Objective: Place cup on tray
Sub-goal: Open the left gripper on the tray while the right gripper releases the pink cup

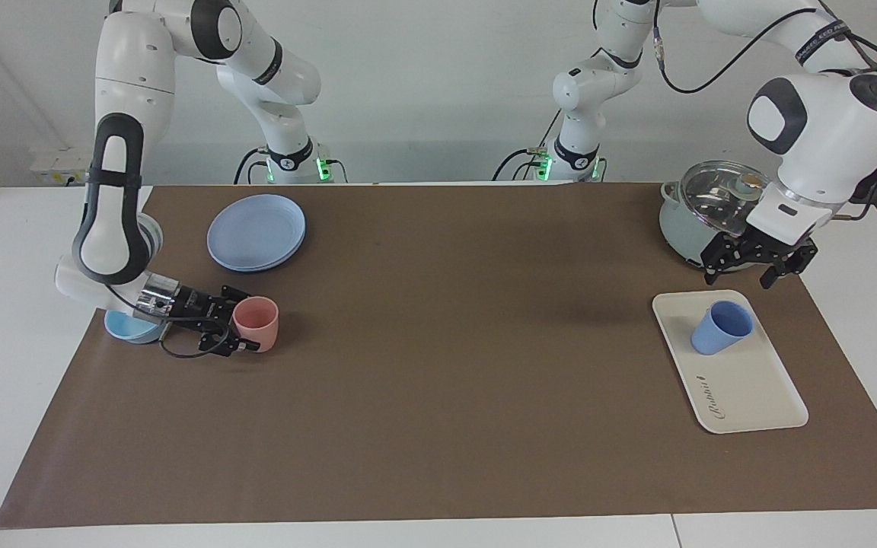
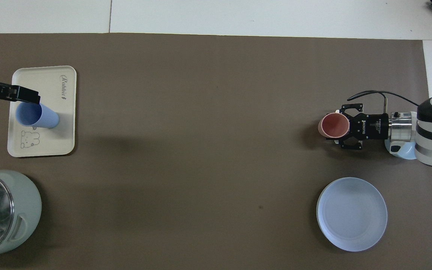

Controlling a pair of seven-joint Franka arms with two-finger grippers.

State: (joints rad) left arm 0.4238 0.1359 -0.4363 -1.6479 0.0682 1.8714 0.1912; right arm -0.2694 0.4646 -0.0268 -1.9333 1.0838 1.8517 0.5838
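The periwinkle-blue cup (image 1: 722,327) (image 2: 36,116) stands on the cream tray (image 1: 751,388) (image 2: 64,123), on the half of it nearer the robots, at the left arm's end of the table. My left gripper (image 1: 739,280) hangs open high above the tray's edge nearest the robots, apart from the cup, with nothing in it. In the overhead view only one of its fingers (image 2: 23,94) shows. At the right arm's end, my right gripper (image 1: 244,320) (image 2: 336,126) lies low over the mat, shut on a salmon-pink tumbler (image 1: 257,320) (image 2: 334,125).
A grey-green pot with a glass lid (image 1: 701,209) (image 2: 2,210) stands beside the tray, nearer the robots. A round blue plate (image 1: 256,232) (image 2: 351,213) lies nearer the robots than the pink tumbler. A low light-blue bowl (image 1: 128,329) (image 2: 403,150) sits under the right wrist.
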